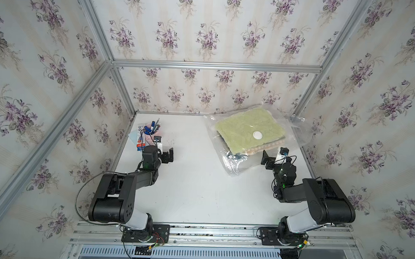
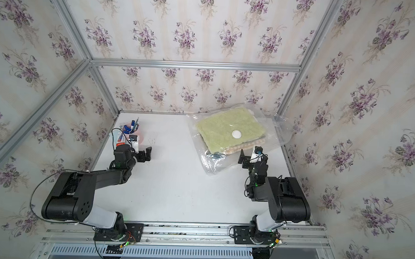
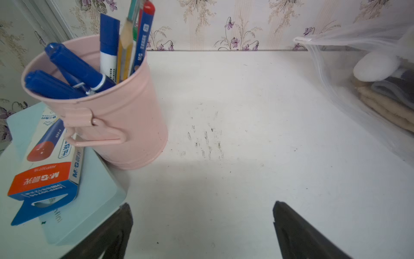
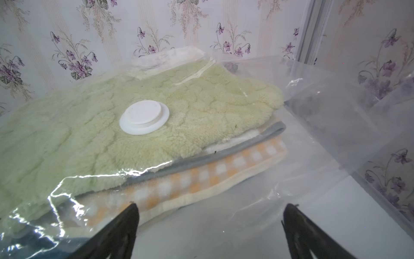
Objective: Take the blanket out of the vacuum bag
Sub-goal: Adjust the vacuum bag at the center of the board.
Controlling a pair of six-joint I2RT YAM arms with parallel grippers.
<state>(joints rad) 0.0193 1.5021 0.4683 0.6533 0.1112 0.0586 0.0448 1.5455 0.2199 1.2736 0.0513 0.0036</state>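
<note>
Entry: both arms unloaded, task not yet begun in our judgement.

Right gripper (image 4: 210, 207): jaws wide apart, empty, tips over the clear near margin of the vacuum bag (image 1: 235, 166). We cannot tell whether they touch the film.

Left gripper (image 3: 201, 204): jaws wide apart, empty, over bare table (image 1: 199, 187), just beside the pink pen pot (image 3: 125, 125).

The bag lies at 1–2 o'clock on the table, in the far right corner, with loose film riding up the right wall. The folded green blanket (image 1: 247, 130) is wholly inside, under the white valve (image 1: 257, 135).

Key relation: the blanket sits at 11 o'clock from the right gripper, near; from the left gripper it is at 2–3 o'clock, well apart. The right arm is plainly nearer. We judge the bag's long axis at roughly 8 to 2 o'clock. We cannot tell which edge carries the seal, or whether it is open
</note>
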